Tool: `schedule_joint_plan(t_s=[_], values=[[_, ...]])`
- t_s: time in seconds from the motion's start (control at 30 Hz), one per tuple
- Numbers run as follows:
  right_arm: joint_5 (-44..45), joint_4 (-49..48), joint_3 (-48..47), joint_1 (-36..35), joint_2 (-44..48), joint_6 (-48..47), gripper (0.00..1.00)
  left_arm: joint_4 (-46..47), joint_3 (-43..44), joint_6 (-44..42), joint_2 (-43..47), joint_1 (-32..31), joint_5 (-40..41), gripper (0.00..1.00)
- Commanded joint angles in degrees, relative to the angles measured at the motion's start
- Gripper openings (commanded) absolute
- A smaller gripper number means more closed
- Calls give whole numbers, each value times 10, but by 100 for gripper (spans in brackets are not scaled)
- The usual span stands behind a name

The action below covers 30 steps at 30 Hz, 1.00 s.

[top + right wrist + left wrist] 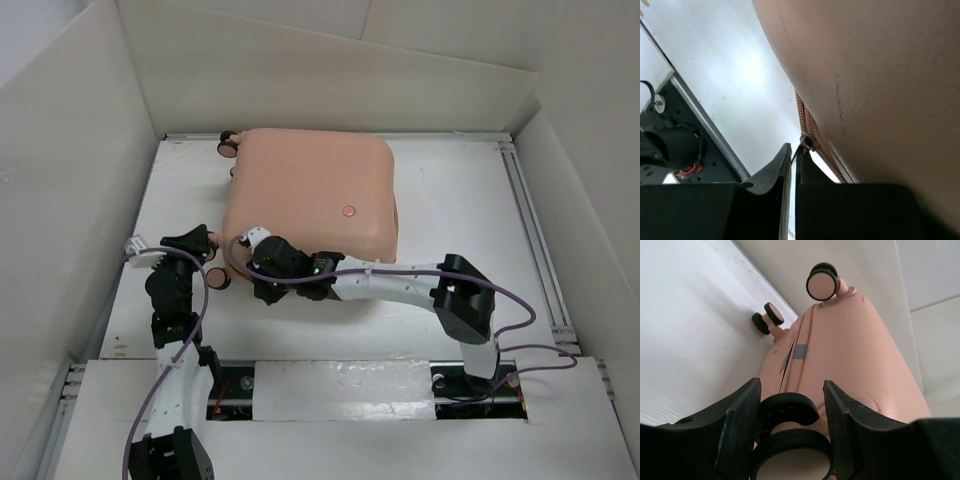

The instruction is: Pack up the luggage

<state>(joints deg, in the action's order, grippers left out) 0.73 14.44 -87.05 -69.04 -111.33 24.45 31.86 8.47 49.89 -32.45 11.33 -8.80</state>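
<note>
CLOSED CASE: The peach-pink suitcase (310,190) lies flat and shut toward the back of the white surface (450,190), wheels to the left. Your left hand (791,385) clamps the near-corner caster wheel (790,460), bracing the shell. Your right hand (794,150), fingers all but together, pinches the zipper pull (807,142) on the near edge. The step in hand looks like running the zip. Your next move likely calls for drawing the pull steadily along the zipper track (802,112) with a tight pinch, so the case does not slide.
</note>
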Motion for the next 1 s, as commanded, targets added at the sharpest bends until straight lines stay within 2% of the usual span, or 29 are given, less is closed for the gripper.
schedule_joint_plan(t_s=[0.0,0.07,0.1,0.17,0.2,0.3,0.37,0.4,0.47,0.53,0.57,0.6,0.63,0.73,0.77,0.8,0.83,0.9,0.97], values=[[-394,-441,-105,-18,-58,188,0,35,-12,68,25,-69,-374,0],[-358,-447,-85,-18,-51,195,3,35,-12,68,19,-69,-380,0],[-345,-441,-74,-18,-32,195,12,44,-17,68,19,-69,-380,0],[-289,-413,-12,-32,7,177,36,50,-22,73,19,-69,-380,0],[-256,-394,15,-37,34,161,52,50,-22,73,19,-69,-380,0],[-94,-260,113,-69,183,106,63,13,0,53,19,-69,-359,0],[-32,-220,165,-75,244,101,67,8,6,48,19,-69,-352,0],[27,-202,218,-75,274,101,69,8,6,48,19,-69,-351,0],[74,-157,270,-82,371,124,72,8,11,48,19,-69,-337,0],[150,-124,337,-82,438,143,72,8,11,53,19,-69,-337,0],[183,-106,357,-82,506,154,72,14,11,58,19,-69,-337,0],[220,-51,372,-82,541,184,72,15,16,58,19,-69,-332,0],[310,-10,393,-82,605,212,61,15,16,58,13,-69,-332,0],[460,149,415,-47,699,322,25,15,16,58,13,-69,-332,0],[485,189,429,-28,727,356,14,15,16,58,19,-69,-332,0],[498,221,438,-5,782,380,12,15,10,58,24,-69,-332,0],[504,244,448,46,808,386,10,15,10,58,24,-69,-332,0],[499,250,471,101,863,386,9,15,10,58,31,-69,-332,0],[488,250,482,172,879,372,9,15,10,58,31,-69,-332,0]])
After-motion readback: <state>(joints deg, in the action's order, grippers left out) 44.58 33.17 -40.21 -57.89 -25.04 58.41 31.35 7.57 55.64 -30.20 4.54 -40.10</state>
